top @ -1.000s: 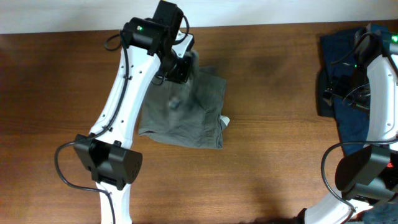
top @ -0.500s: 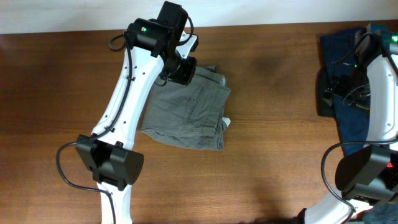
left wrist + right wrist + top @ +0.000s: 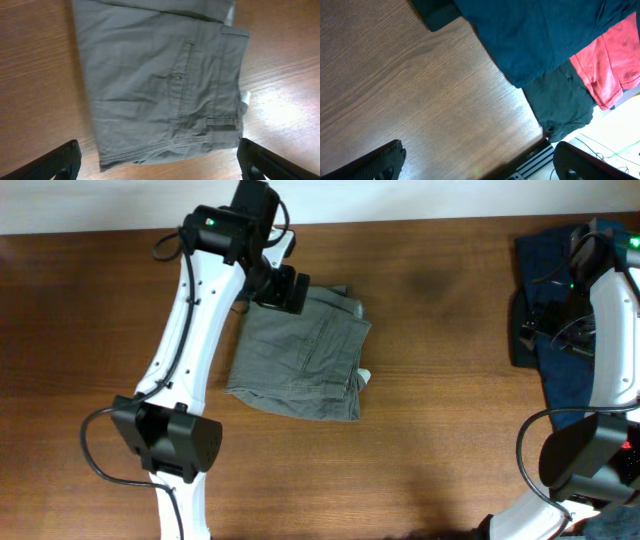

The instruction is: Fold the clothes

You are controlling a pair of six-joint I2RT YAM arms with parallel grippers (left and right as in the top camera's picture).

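Shorts [image 3: 300, 355], grey-khaki, lie folded flat on the wooden table [image 3: 450, 410], left of centre in the overhead view. The fold forms a rough rectangle. In my left wrist view the shorts [image 3: 160, 80] show a stitched pocket seam down the middle, with the waistband and one belt loop along the right side. A small white tag [image 3: 245, 100] pokes out at that waistband edge, and it also shows at the right edge of the fold from overhead [image 3: 363, 375].

My left gripper [image 3: 283, 288] hangs over the far left corner of the shorts. In the wrist view, my left gripper [image 3: 160, 162] has its fingers spread wide, one at each lower corner of the frame, and they hold no cloth.

My right gripper [image 3: 480, 165] is likewise spread wide and holds nothing, with bare table beneath it. It sits at the far right of the table, well apart from the shorts. A navy garment [image 3: 535, 35] lies just beyond it, overlapping a dark garment [image 3: 560, 105]. A red garment [image 3: 615, 55] lies beside both at the table's edge.
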